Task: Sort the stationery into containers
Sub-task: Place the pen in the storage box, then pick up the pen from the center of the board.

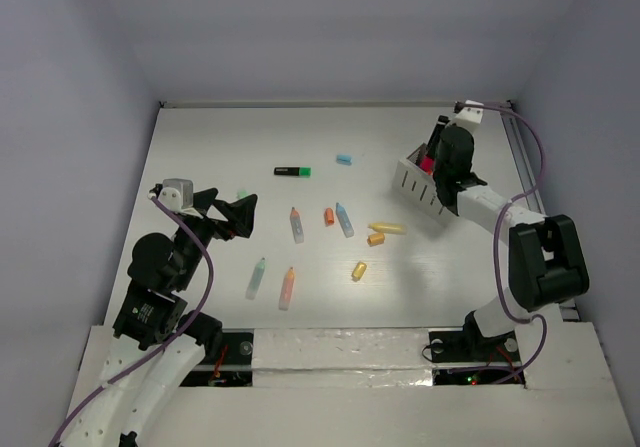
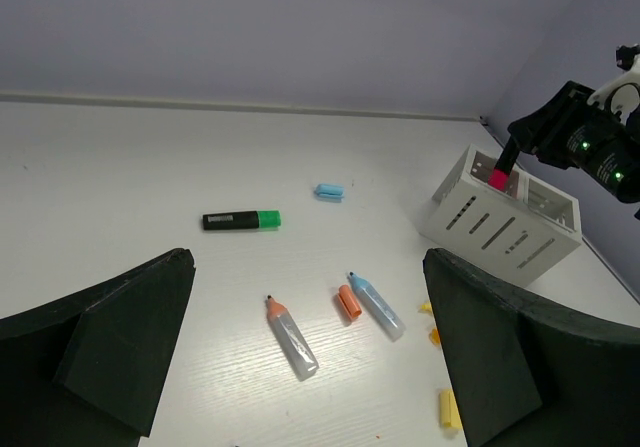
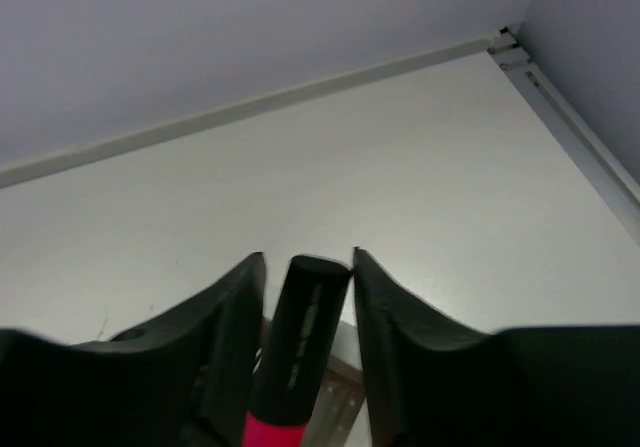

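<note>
From above, the left gripper (image 1: 228, 209) hangs over the left side of the table (image 1: 200, 137), its fingers spread wide with nothing between them. The right gripper (image 1: 438, 153) is over the white box (image 1: 418, 191) near the far right corner, with a pink-and-black marker (image 1: 427, 164) at the box's top. Lying loose, well apart from the box, are a black-and-green highlighter (image 1: 292, 172), a light blue cap (image 1: 344, 159), an orange cap (image 1: 329, 217), a light blue marker (image 1: 344, 220), a yellow marker (image 1: 387, 228), a mint marker (image 1: 257, 278) and an orange marker (image 1: 288, 288)

In the left wrist view, the spread fingers (image 2: 120, 347) frame the orange cap and the light blue marker. To the right, the pink-and-black marker (image 2: 498, 175) stands nearly upright with its pink end down at the rim of the white box (image 2: 500, 229), under the right gripper (image 2: 515, 147)

In the right wrist view, the fingers (image 3: 395, 312) flank the marker's black end (image 3: 300, 337). One finger touches it and the other shows a thin gap, so I cannot tell whether they pinch it
</note>
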`<state>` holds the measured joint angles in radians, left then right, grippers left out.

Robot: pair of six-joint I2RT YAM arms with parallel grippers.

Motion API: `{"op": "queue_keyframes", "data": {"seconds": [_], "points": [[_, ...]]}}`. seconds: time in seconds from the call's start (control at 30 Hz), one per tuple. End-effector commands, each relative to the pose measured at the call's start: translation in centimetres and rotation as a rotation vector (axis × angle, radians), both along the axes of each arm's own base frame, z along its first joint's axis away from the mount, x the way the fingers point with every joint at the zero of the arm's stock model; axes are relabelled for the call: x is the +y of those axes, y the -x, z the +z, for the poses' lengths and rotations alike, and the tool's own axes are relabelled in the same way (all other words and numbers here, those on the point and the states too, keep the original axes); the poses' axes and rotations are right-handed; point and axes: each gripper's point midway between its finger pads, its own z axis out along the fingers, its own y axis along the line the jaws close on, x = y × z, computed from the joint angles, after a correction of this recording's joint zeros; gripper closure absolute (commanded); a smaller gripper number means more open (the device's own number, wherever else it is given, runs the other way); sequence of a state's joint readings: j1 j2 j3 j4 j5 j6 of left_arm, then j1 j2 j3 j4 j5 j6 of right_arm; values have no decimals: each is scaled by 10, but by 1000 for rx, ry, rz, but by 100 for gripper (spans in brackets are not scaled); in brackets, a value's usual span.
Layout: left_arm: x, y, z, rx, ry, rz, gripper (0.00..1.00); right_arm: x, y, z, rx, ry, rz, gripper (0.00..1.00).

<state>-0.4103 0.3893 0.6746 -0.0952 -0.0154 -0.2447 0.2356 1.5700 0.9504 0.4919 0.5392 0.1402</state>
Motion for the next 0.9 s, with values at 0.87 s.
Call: {"op": "queue_keyframes", "data": {"seconds": [0.87], "points": [[0, 1, 26, -68, 32, -4, 1, 333, 10, -7, 329, 128, 1364, 73]]}}
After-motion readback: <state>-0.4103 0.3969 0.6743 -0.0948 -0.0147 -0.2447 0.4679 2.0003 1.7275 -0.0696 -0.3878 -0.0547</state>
